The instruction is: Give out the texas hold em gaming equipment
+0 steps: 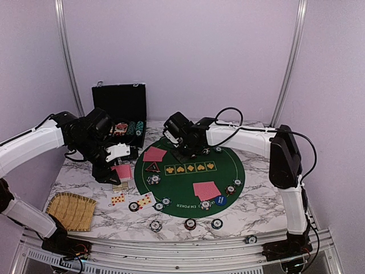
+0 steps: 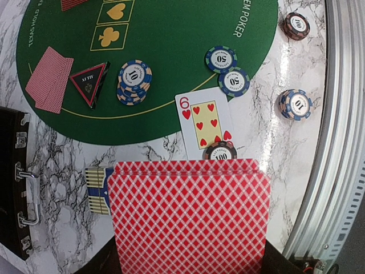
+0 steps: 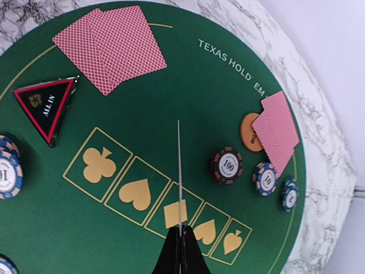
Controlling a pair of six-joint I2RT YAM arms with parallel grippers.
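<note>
The deck (image 2: pixel 191 222) is held in the left jaws; the card (image 3: pixel 179 171) pinched in the right jaws should be laid flat on the green mat (image 3: pixel 142 114).

Black chip case (image 1: pixel 120 105), lid raised, stood upper left of centre. Woven straw mat (image 1: pixel 71 211) laid lower left. Round green felt (image 1: pixel 182 185) spread centrally on marbled table (image 1: pixel 262 200).
</note>
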